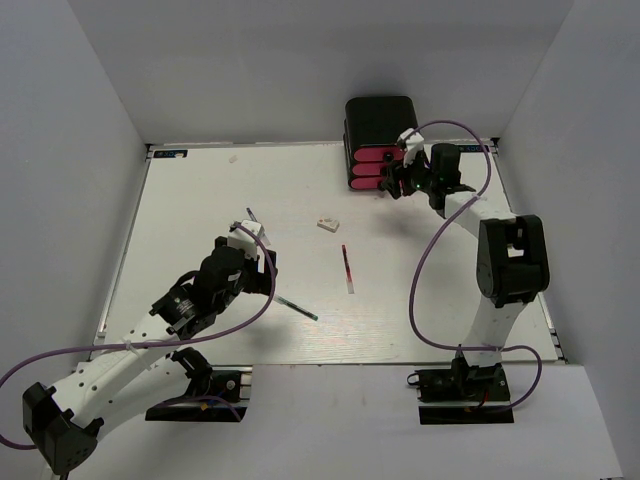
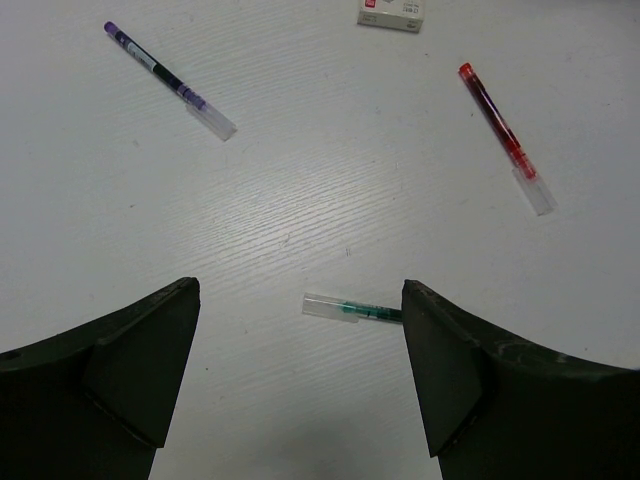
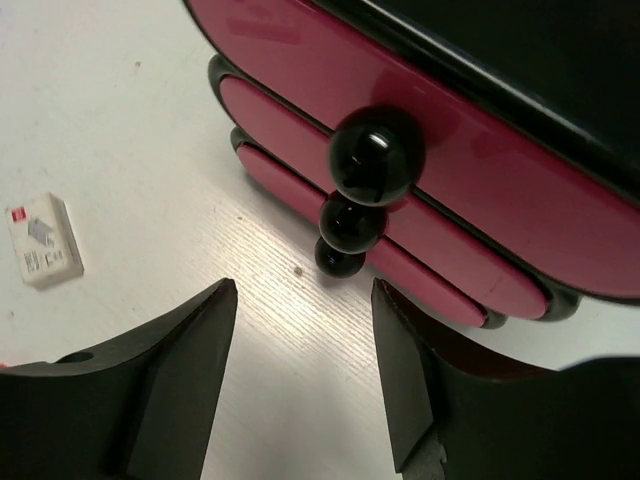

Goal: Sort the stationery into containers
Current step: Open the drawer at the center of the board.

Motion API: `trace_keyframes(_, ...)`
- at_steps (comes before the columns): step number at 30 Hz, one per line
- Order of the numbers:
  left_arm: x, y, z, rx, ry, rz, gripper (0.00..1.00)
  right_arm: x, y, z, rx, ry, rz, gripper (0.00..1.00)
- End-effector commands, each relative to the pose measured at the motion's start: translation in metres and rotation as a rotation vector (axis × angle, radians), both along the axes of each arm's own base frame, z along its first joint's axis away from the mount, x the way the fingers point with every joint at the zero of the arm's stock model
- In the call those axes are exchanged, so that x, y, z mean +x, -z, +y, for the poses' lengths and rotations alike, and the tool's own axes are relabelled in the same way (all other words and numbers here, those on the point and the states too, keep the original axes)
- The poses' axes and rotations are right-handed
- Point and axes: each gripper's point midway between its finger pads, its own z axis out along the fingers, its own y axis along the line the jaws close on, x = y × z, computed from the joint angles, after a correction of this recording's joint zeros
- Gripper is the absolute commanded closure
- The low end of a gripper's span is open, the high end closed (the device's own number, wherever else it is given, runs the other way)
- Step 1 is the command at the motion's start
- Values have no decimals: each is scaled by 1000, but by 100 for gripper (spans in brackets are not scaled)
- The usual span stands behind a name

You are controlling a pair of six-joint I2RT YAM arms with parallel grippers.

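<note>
The black case (image 1: 380, 118) with three shut pink-red drawers (image 3: 520, 195) and round black knobs (image 3: 376, 155) stands at the table's back. My right gripper (image 1: 392, 184) is open just in front of the knobs; in the right wrist view (image 3: 305, 385) the jaws stand wide below the lowest knob (image 3: 338, 258). My left gripper (image 1: 263, 262) is open and empty above the table (image 2: 300, 375). The dark teal pen (image 2: 350, 310) lies between its fingers, its body running under the right finger (image 2: 470, 380). The red pen (image 2: 503, 135), a purple pen (image 2: 168, 80) and the white block (image 2: 392, 13) lie beyond.
In the top view the teal pen (image 1: 297, 307) lies near the front middle, the red pen (image 1: 346, 268) at centre, the white block (image 1: 328, 223) behind it, the purple pen (image 1: 250, 214) by my left wrist. White walls enclose the table.
</note>
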Motion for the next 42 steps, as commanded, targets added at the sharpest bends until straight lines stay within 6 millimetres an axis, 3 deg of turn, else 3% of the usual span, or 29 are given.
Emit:
trace_keyframes(1, 2, -8, -3, -25, 9, -28, 8, 6, -8, 4, 123, 120, -14, 39)
trace_keyframes(2, 2, -8, -3, -25, 9, -28, 8, 12, -18, 3, 140, 156, -62, 39)
trace_keyframes(9, 2, -8, -3, -18, 13, -31, 8, 17, -4, 8, 174, 247, -57, 39)
trace_keyframes(18, 2, -8, -3, -18, 13, -31, 8, 44, -4, 3, 236, 418, -58, 38)
trace_keyframes(31, 2, -8, -3, -18, 13, -31, 8, 52, -2, 7, 317, 467, -54, 39)
trace_keyframes(32, 2, -8, -3, -18, 13, -31, 8, 50, 0, 19, 319, 450, -45, 39)
trace_keyframes(33, 2, -8, -3, -18, 13, -31, 8, 53, 3, 10, 317, 467, -41, 39)
trace_keyframes(42, 2, -8, -3, -18, 13, -31, 8, 57, 7, 5, 333, 510, -47, 52)
